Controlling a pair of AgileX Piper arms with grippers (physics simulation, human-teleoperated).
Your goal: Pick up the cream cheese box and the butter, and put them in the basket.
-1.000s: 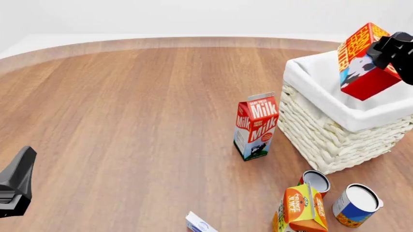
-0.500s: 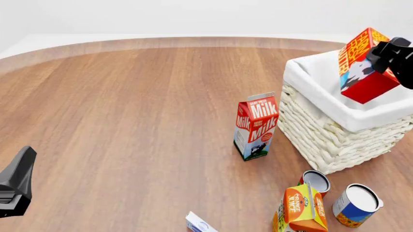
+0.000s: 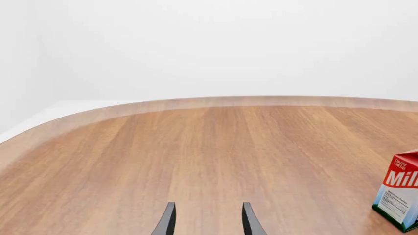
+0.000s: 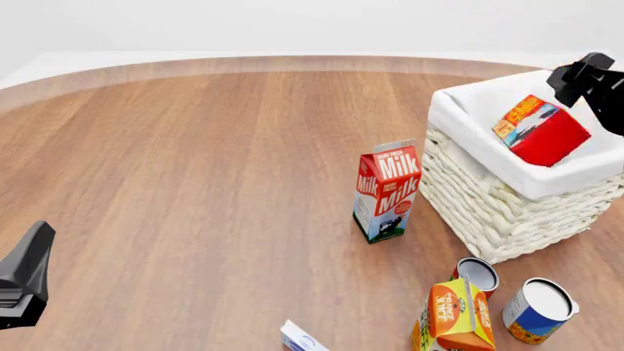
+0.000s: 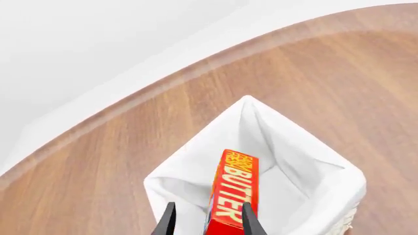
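Observation:
The butter (image 4: 541, 130), a red box with orange-yellow faces, lies tilted inside the basket (image 4: 487, 212), a cream wicker basket with white lining at the right. My right gripper (image 4: 577, 76) hovers just above it, open, no longer touching it. In the right wrist view the butter (image 5: 234, 191) shows below the spread fingers of the right gripper (image 5: 207, 223), inside the basket (image 5: 163, 182). The cream cheese box (image 4: 300, 338) pokes in at the bottom edge, mostly cut off. My left gripper (image 4: 28, 281) rests far left, open and holding nothing; in its wrist view the left gripper (image 3: 207, 223) faces bare table.
A red-and-white milk carton (image 4: 387, 191) stands just left of the basket and shows as the milk carton (image 3: 400, 188) in the left wrist view. An orange juice carton (image 4: 454, 314) and two cans (image 4: 476, 276) (image 4: 539, 309) sit in front of the basket.
The right gripper has opened and let go of the butter, which dropped from above the rim down into the basket. The left arm has not moved.

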